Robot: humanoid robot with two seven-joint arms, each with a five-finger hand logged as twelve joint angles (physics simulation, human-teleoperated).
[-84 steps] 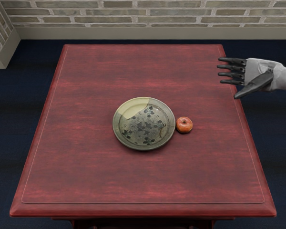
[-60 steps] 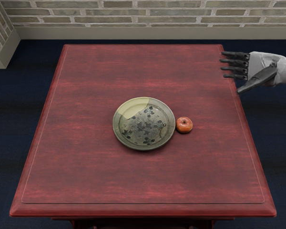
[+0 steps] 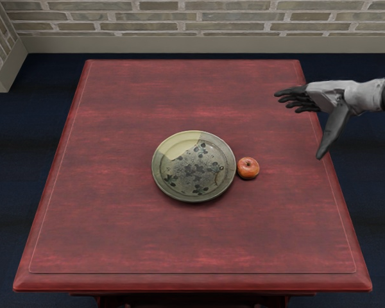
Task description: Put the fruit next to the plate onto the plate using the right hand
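Fruit (image 3: 248, 168), round with no long axis, sits on the table (image 3: 115, 244) just beside the plate (image 3: 159, 168) rim, at its 3 o'clock. Right hand (image 3: 321, 99), fingers spread and empty, hovers well apart at the fruit's 1–2 o'clock, over the table's right edge; bare tabletop lies between.

dark red wood-grain tabletop (image 3: 115, 218), round olive-green glazed plate (image 3: 167, 149) with a paler yellowish patch up top and dark speckly blotches, little orange-red fruit (image 3: 248, 168), grey robot hand (image 3: 321, 99) with black fingers (image 3: 292, 93), navy floor (image 3: 25, 160), greyish-tan brick wall (image 3: 179, 13)
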